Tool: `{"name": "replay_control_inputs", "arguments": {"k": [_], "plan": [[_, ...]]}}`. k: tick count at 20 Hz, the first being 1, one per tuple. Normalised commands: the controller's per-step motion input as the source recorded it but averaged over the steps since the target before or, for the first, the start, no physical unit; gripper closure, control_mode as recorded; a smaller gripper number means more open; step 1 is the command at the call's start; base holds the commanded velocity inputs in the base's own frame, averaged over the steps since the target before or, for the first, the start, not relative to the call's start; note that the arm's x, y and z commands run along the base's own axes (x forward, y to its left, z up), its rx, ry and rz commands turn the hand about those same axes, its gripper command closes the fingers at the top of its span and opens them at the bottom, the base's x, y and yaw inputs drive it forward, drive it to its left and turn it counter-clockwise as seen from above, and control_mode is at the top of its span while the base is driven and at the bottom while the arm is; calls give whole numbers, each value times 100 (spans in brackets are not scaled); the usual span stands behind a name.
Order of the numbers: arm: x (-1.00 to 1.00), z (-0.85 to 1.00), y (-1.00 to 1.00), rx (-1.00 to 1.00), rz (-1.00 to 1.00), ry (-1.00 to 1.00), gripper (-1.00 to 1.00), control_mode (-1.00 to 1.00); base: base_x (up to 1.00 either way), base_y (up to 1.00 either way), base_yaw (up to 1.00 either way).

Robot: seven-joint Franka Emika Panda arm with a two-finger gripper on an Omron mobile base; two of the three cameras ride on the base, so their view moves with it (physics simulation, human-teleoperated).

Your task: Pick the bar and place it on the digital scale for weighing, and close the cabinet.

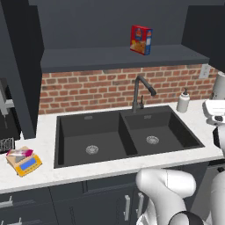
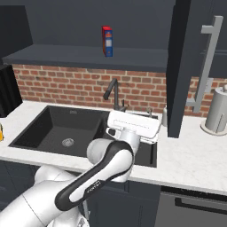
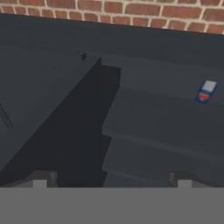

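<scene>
**Bar rests on the scale; the open cabinet door is the risk**

At far left, the bar (image 1: 19, 153) lies on the digital scale (image 1: 25, 163), near the counter (image 1: 48, 169) edge. The double sink (image 1: 127, 136) looks empty. The open cabinet (image 2: 179, 66) holds a red and blue box (image 1: 141, 39). At right, the gripper (image 3: 112, 179) is spread wide, holding nothing. A careless push could miss the door or hit the faucet (image 1: 140, 90).

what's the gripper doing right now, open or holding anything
Gripper: open, holding nothing; its fingertips stand wide apart, facing the dark cabinet interior.
</scene>
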Motion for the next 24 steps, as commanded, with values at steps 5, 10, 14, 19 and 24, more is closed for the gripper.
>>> {"name": "replay_control_inputs", "arguments": {"k": [5,10,14,19,24], "plan": [[0,-3,-47,9,-6,-2,-100,-100,0,0,0],[0,-31,-33,0,-4,-10,-100,-100,0,0,0],[0,-56,-27,-1,-3,-19,-100,-100,0,0,0],[0,-34,-29,-4,-7,-23,-100,-100,0,0,0],[0,0,-60,0,-9,-10,-100,-100,0,0,0]]}}
